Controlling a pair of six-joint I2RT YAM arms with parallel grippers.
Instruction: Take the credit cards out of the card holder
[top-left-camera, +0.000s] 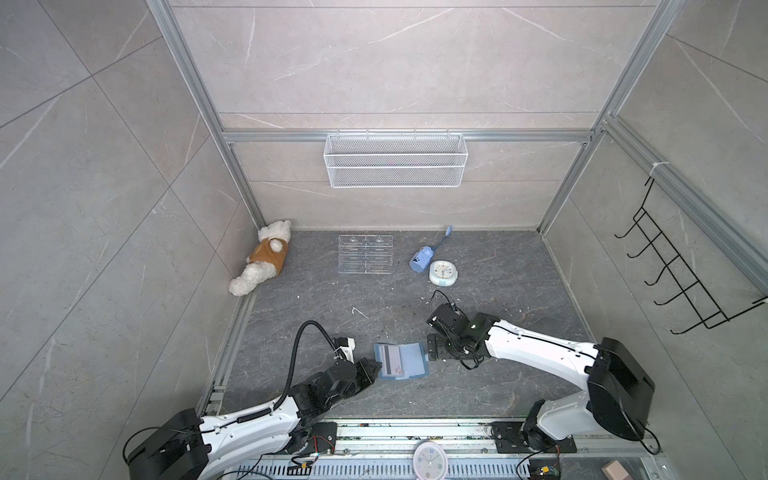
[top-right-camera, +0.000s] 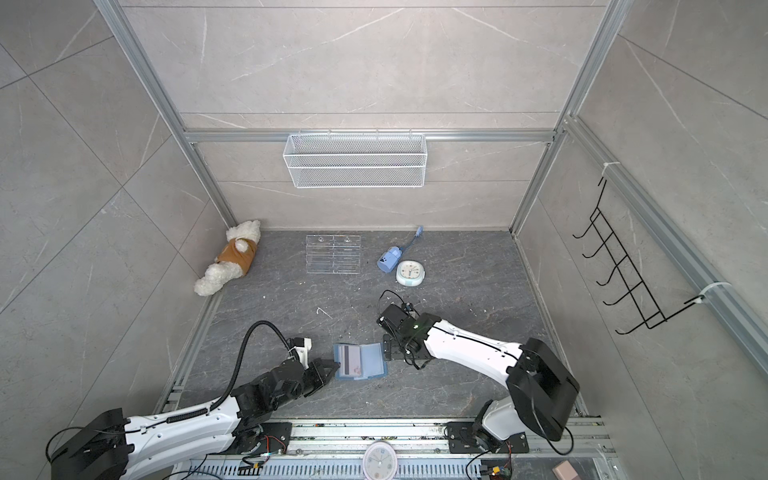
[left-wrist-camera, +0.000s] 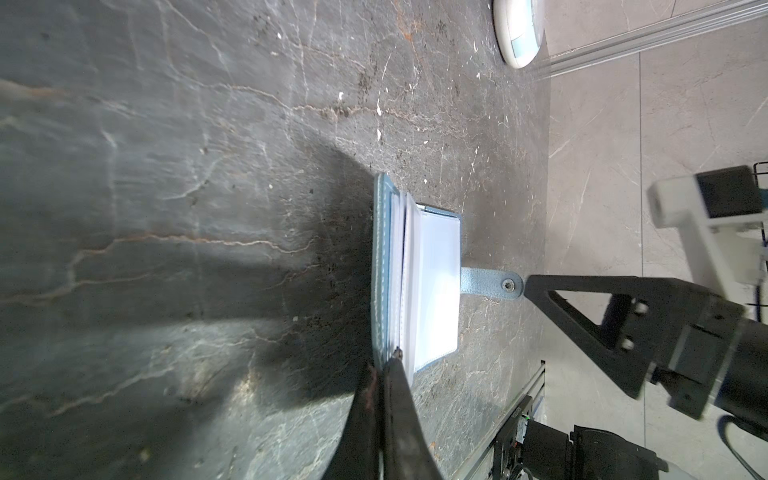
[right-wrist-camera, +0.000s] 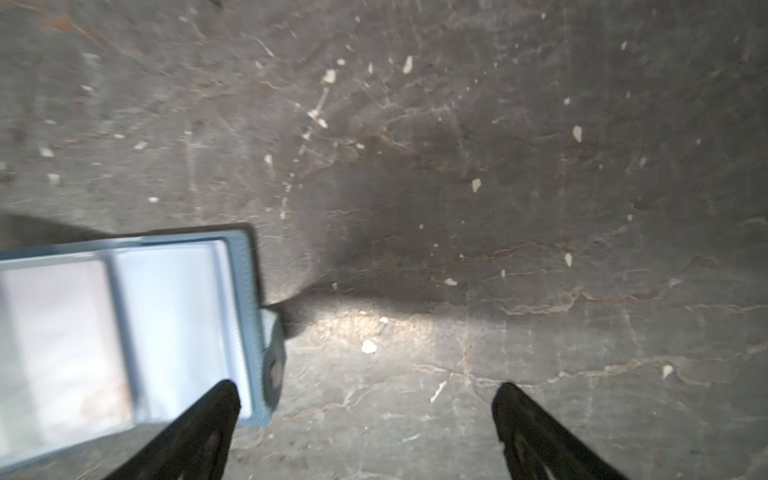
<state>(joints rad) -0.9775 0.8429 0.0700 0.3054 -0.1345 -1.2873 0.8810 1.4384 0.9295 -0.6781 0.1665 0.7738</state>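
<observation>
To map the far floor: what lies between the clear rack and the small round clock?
A small light-blue container with a dark paw print, close beside the clock and apart from the rack. Both top views show it.

Card holder (top-left-camera: 415, 360): one, near middle.
Credit card (top-left-camera: 395, 360): one showing in a sleeve.
Clocks: two, bench clock (top-left-camera: 444, 273) far right, rail clock (top-left-camera: 430, 460) near.
Plush bear (top-left-camera: 266, 259): one.
Clear rack (top-left-camera: 365, 254): one.
Blue corded item (top-left-camera: 422, 259): one.
Wire basket (top-left-camera: 395, 160): one.
Hook rack (top-left-camera: 681, 259): one.
Grippers: two, left gripper (top-left-camera: 376, 368), right gripper (top-left-camera: 430, 348).
</observation>
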